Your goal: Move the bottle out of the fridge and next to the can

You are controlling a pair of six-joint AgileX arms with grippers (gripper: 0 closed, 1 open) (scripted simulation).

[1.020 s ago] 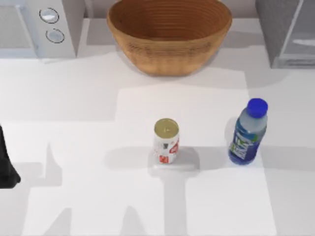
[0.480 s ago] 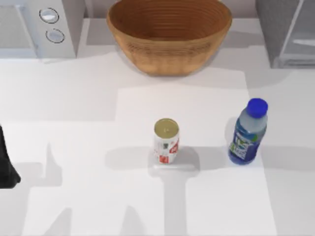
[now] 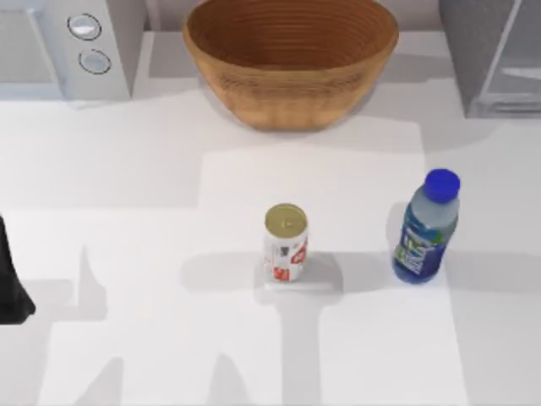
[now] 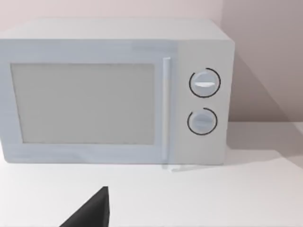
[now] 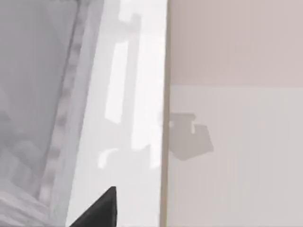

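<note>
Bottle (image 3: 425, 228) upright on the white table (image 3: 127, 169), out of the fridge (image 3: 490, 55) — which sits at the far right corner. Can (image 3: 286, 242) stands mid-table, to the bottle's left, a clear gap between them. Wicker basket (image 3: 292, 59) at the back centre; microwave (image 4: 113, 92) back left. Left arm (image 3: 10, 279) parked at the left edge. Jaws on either arm — cannot tell their state.
</note>
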